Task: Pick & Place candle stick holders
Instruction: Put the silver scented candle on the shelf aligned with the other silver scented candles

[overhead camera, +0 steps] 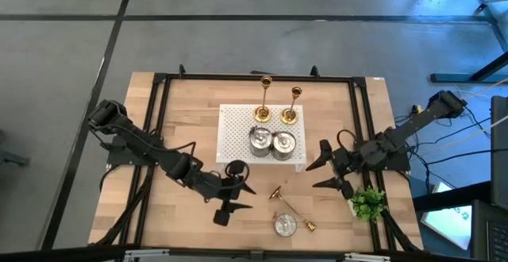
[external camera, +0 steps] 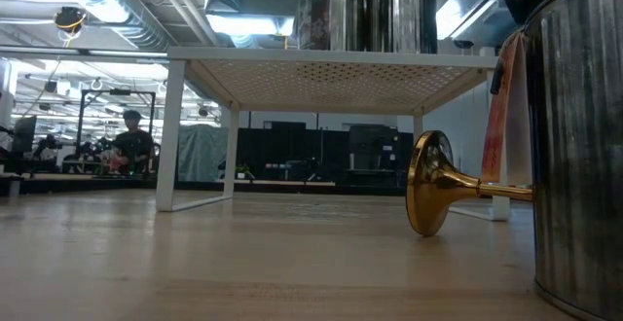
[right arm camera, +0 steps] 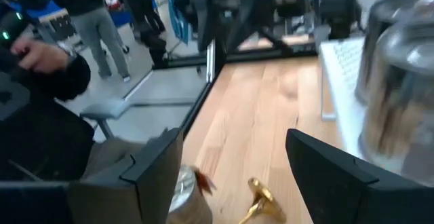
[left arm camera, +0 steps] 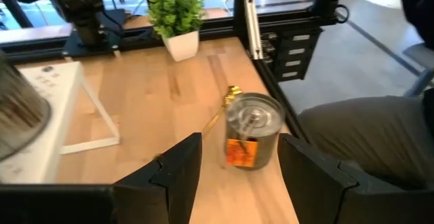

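Candlestick holders sit partly sorted: two gold candlesticks (overhead camera: 265,102) and two silver holders (overhead camera: 272,142) stand on the white stand (overhead camera: 234,123). One gold candlestick (overhead camera: 290,209) lies tipped on the table beside a silver holder (overhead camera: 286,225), both apparently left to place. Left gripper (overhead camera: 235,200) and right gripper (overhead camera: 327,174) hover nearby, fingers spread, empty.

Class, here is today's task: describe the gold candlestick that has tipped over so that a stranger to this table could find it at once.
Start at the white perforated stand in the middle of the wooden table, then move to the bare wood at the table's near edge. The fallen gold candlestick lies there on its side, next to a squat silver holder. The other two gold candlesticks stand upright on the stand.
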Available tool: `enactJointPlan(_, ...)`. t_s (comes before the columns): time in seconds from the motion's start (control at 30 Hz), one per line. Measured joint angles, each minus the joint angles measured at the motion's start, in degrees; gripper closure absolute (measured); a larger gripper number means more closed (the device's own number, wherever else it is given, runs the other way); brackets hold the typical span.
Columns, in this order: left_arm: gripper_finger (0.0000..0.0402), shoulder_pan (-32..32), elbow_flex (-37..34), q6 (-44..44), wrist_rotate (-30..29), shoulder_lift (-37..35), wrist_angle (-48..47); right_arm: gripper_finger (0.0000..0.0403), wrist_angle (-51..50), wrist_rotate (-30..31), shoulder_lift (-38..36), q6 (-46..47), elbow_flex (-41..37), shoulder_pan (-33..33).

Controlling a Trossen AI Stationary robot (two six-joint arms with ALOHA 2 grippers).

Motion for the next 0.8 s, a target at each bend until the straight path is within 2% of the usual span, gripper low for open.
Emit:
enactJointPlan(0.3, 0.0211, -3.5, 0.0, -8.9, -1.0, 1.0, 0.1, 0.0137, 4.4, 0.0, 11.6, 4.1, 0.0, 3.6)
enactJointPlan(0.47, 0.0211, -5.5, 0.0, -15.6, -1.3, 4.4, 1.2, 0.0137, 12.4, 0.0, 18.4, 4.3, 0.0, 7.0)
enactJointPlan(0.6, 0.0211, -7.5, 0.0, -18.5, -4.6, 8.7, 5.3, 0.0137, 17.0, 0.3, 22.2, 4.9, 0.0, 9.8)
enactJointPlan(0.8, 0.0211, -9.6, 1.8, -17.2, -8.5, 14.6, 9.5, 0.0137, 13.5, 8.5, 26.0, 6.5, 3.4, 13.9)
